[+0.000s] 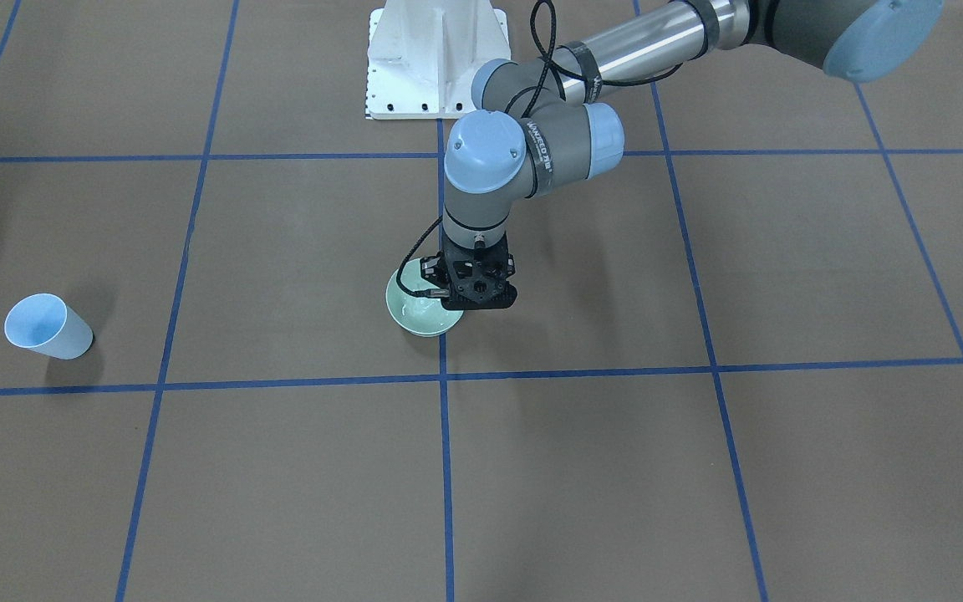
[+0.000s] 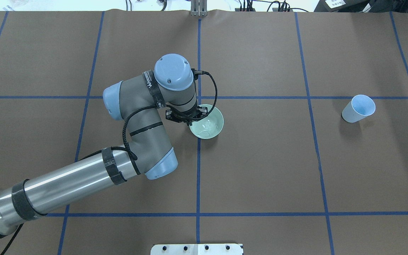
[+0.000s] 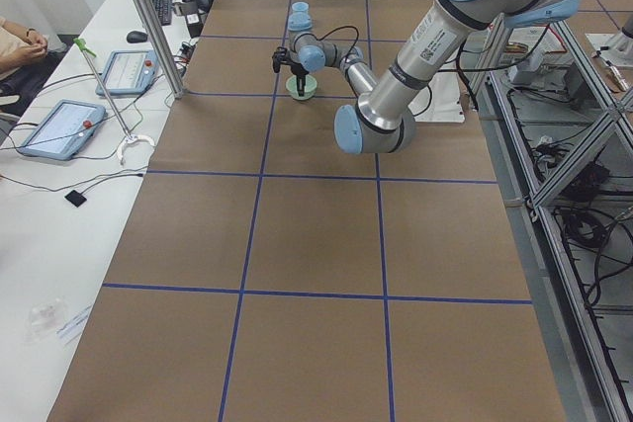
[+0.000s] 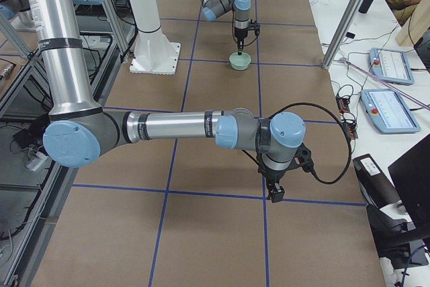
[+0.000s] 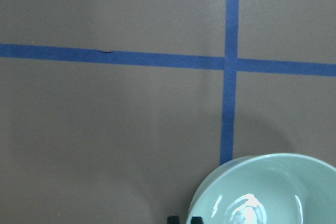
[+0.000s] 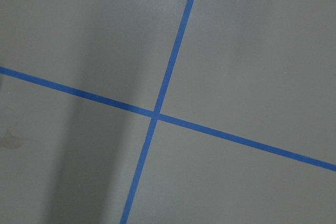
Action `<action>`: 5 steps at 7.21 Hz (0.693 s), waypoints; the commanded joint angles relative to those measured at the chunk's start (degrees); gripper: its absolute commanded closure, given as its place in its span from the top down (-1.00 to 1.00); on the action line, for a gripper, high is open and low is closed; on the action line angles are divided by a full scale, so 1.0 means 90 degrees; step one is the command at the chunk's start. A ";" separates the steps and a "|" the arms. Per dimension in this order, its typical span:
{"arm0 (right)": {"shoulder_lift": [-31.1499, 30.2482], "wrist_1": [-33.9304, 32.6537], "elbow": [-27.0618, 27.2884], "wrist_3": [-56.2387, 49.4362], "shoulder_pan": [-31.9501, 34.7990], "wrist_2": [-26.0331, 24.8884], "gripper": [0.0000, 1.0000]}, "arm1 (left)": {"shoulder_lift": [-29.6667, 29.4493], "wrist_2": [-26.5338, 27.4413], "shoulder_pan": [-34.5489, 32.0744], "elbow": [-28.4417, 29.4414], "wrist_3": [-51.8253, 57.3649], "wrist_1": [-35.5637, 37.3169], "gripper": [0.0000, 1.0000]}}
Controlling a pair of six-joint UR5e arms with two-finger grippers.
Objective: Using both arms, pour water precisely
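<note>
A pale green bowl (image 2: pixel 209 124) stands near the table's middle, by a crossing of blue tape lines. Water (image 5: pixel 247 208) shows in it as white glints. My left gripper (image 2: pixel 191 122) points straight down at the bowl's left rim. In the left wrist view its two black tips (image 5: pixel 184 219) stand close together right at the rim (image 5: pixel 210 187), shut on it. A light-blue cup (image 2: pixel 358 108) stands upright far to the right, alone. My right gripper (image 4: pixel 275 196) hangs low over bare table, far from both; it is open.
The white pedestal (image 1: pixel 435 58) stands at the table's near edge behind the bowl. Brown paper with blue tape lines (image 6: pixel 157 114) covers the table. Operator tablets (image 4: pixel 386 65) lie on a side bench beyond the table's far edge.
</note>
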 commanded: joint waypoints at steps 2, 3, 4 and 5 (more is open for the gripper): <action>0.0028 0.0000 0.0001 0.0021 0.0000 0.0014 1.00 | 0.0037 -0.0738 -0.0683 -0.0249 0.0071 0.0060 -1.00; 0.0028 0.0000 -0.0009 0.0021 0.0000 -0.0005 1.00 | 0.0357 -0.1169 -0.1025 -0.0462 0.0090 0.0041 -1.00; 0.0028 0.0000 -0.0009 0.0021 0.0000 -0.0005 1.00 | 0.0795 -0.1309 -0.1270 -0.0841 0.0245 0.0041 -1.00; 0.0018 0.0000 -0.0009 0.0021 0.0000 -0.0005 1.00 | 0.1331 -0.1601 -0.1515 -0.1213 0.0856 0.0060 -1.00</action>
